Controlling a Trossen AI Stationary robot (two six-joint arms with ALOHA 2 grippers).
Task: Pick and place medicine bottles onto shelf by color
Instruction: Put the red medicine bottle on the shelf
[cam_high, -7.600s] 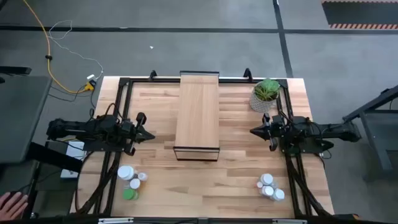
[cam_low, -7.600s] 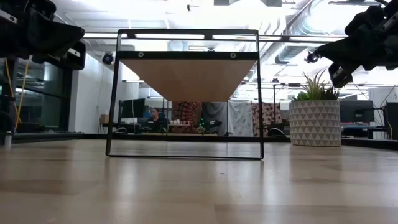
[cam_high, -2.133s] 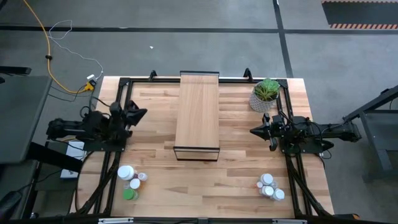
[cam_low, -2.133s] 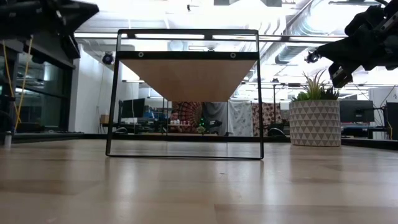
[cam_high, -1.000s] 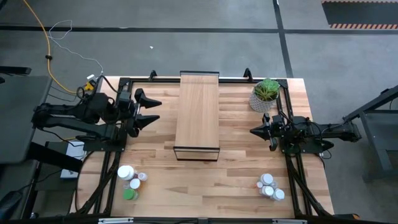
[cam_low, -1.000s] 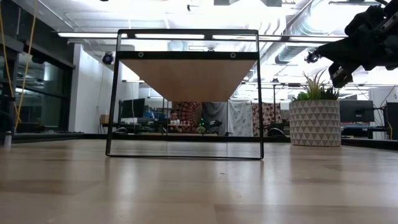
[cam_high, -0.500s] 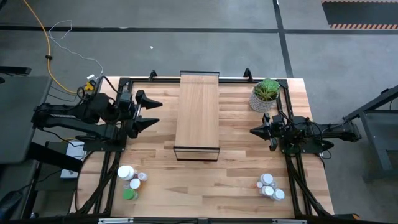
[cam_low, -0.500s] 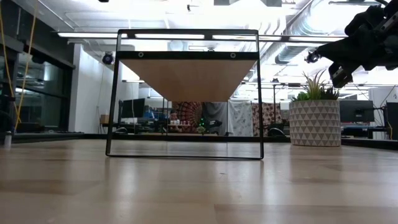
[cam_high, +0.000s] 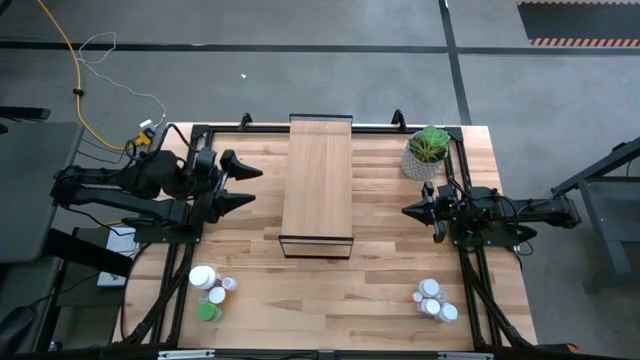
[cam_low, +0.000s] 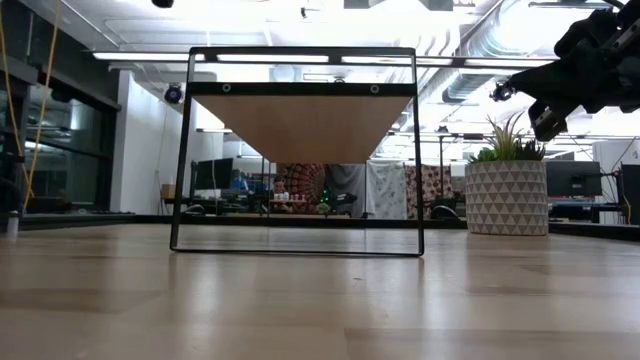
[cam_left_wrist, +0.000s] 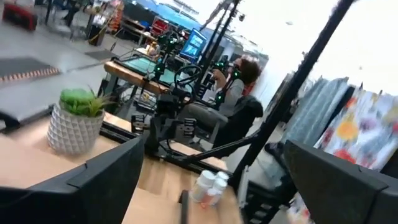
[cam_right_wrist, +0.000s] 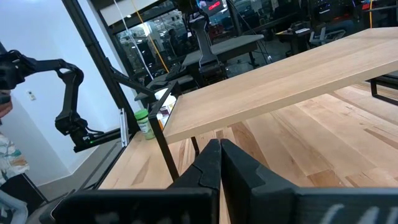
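The medicine bottles stand in two clusters near the table's front edge. The left cluster (cam_high: 210, 292) has white-capped bottles and one green bottle (cam_high: 208, 312); the right cluster (cam_high: 434, 301) is all white. The shelf (cam_high: 318, 185), a pale-wood top on a thin black frame, stands mid-table. My left gripper (cam_high: 250, 186) hovers open left of the shelf, raised above the table, nothing between its fingers. My right gripper (cam_high: 408, 211) is shut and empty, right of the shelf. In the left wrist view the far cluster (cam_left_wrist: 208, 184) shows between the spread fingers.
A potted green plant (cam_high: 428, 151) in a white patterned pot stands at the far right, close behind my right arm. The table's black frame rails run along both sides. Bare tabletop lies between the shelf's near end and the two clusters. A person (cam_left_wrist: 235, 79) sits beyond the table.
My left gripper has moved up and toward the table's far edge, staying raised left of the shelf, and its fingers have spread a little wider. My right arm, the shelf and the bottles have kept still.
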